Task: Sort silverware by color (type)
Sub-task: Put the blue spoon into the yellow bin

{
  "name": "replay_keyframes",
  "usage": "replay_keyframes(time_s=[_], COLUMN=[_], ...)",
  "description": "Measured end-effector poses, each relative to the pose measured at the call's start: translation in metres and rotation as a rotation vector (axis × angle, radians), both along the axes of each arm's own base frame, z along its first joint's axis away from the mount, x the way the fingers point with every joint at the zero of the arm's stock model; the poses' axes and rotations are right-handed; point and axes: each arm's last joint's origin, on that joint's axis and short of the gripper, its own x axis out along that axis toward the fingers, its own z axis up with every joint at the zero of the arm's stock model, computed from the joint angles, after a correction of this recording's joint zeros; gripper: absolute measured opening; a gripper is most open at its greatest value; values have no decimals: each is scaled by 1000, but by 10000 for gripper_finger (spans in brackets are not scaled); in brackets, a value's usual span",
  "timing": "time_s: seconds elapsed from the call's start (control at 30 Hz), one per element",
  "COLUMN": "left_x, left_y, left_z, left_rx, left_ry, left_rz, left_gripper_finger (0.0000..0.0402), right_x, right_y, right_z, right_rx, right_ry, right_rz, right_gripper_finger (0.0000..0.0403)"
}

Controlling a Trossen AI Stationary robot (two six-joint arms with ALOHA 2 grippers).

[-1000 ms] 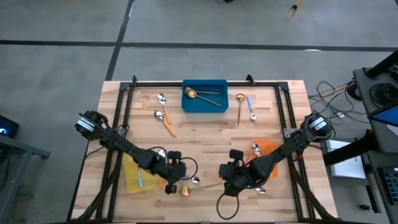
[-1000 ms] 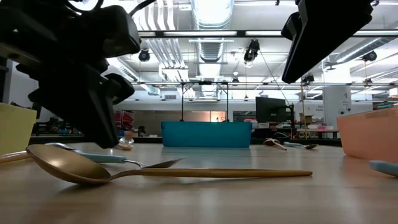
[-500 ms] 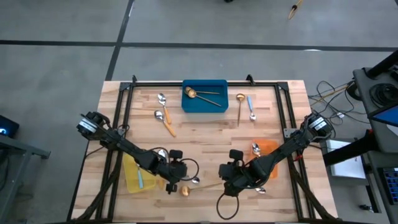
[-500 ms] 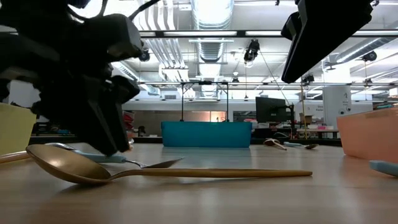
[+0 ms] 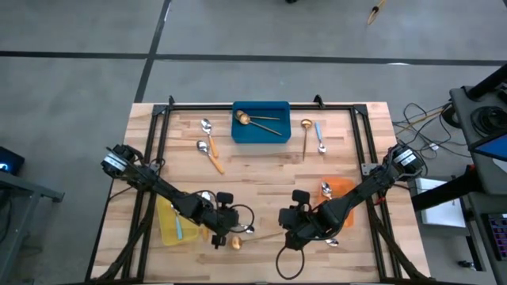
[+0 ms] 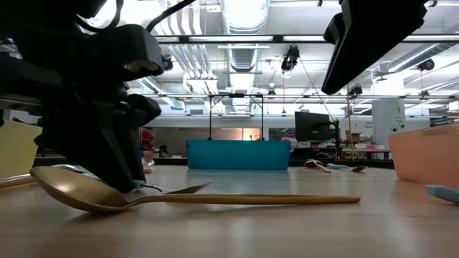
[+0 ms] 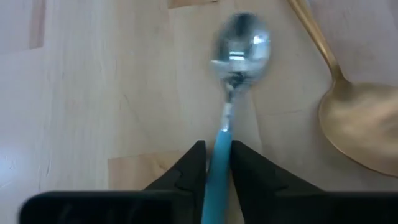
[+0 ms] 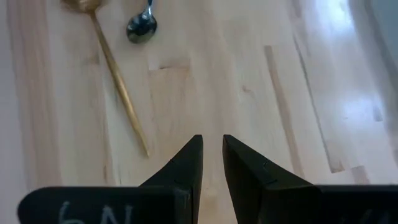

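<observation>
Your left claw [image 7: 217, 163] is down on the counter [image 5: 261, 162] at about 7 o'clock, its fingers closed narrowly on the handle of a blue spoon [image 7: 231, 93], with a gold spoon [image 7: 348, 112] lying just beside at its 3 o'clock. Your right claw [image 8: 212, 158] hovers at about 5 o'clock, fingers nearly together and holding nothing.

arms: mine are two, dark and slim, built of jointed segments
wrists: blocky black housings, a thin black cable looping off each
shoulders: pale round caps at both bases
fingers [image 7: 249, 174]: matte black wedges tapering to narrow tips
marking: faint white scrawl on my right wrist's black front bar
</observation>
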Motion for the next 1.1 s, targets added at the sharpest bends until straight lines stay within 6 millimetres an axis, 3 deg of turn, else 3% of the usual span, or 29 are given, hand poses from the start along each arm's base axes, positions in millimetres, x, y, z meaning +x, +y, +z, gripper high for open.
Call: replay_keyframes(time_s=[0.13,0.4,0.53,0.8,1.1], left_x=[-1,-3,-4,-11,-35], left_y=[0,4,6,10,18], left_z=[0,10,30,68,108], left_rx=[-9,-8,-11,-106,-286], left_ry=[7,-27,-99,-219,-280], left_rz=[15,64,86,167,428], left_gripper_finger=[13,9,8,8,8], right_x=[0,2,4,9,11], right_y=[-1,-5,-13,-47,-90], right_z=[0,2,6,31,61], right_rx=[-41,-159,-195,-246,-289], right_ry=[-17,-64,-65,-108,-189], right_rz=[-1,-16,1,-29,-122], right_gripper_finger=[54,54,54,54,54])
